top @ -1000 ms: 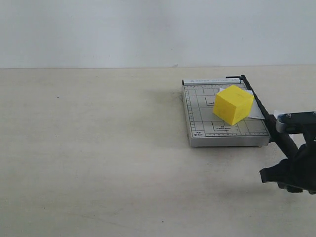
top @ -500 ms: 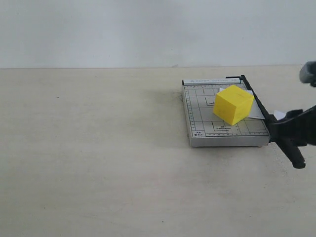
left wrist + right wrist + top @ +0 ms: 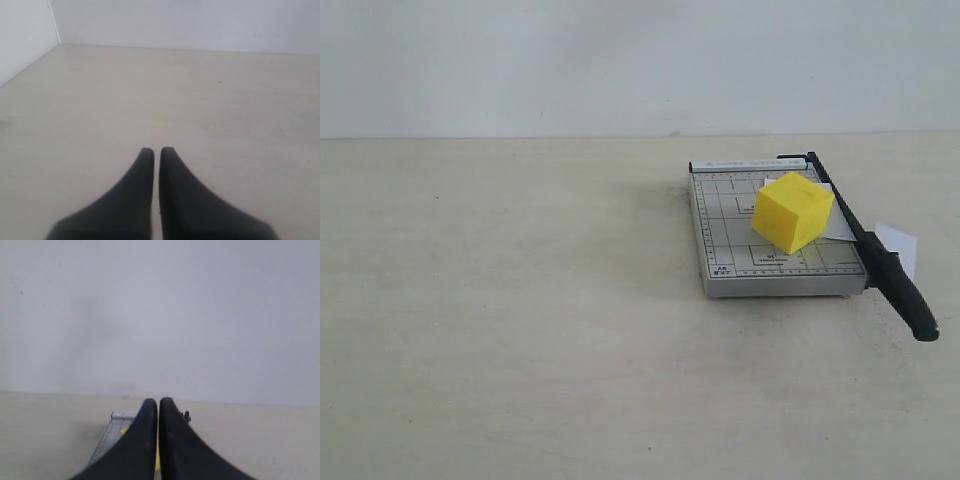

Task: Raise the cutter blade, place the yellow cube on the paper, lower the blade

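The yellow cube [image 3: 793,211] sits on the grey gridded base [image 3: 730,240], resting on the white paper [image 3: 897,243] that sticks out past the base's right edge. The cutter blade [image 3: 875,253] lies lowered along that edge, its thick black handle pointing toward the front. Neither arm shows in the exterior view. My right gripper [image 3: 158,401] is shut on nothing and looks from a distance at the base [image 3: 112,432]; a sliver of the yellow cube [image 3: 158,457] shows between its fingers. My left gripper [image 3: 153,150] is shut over bare table, holding nothing.
The beige table [image 3: 520,300] spreads wide to the left of the cutter. A white wall [image 3: 620,60] stands behind it. In the left wrist view a wall corner [image 3: 54,30] meets the tabletop.
My right arm, which was at the blade's handle a second ago, has pulled back out of the exterior view and its gripper has shut. The blade, cube and paper have stayed put.
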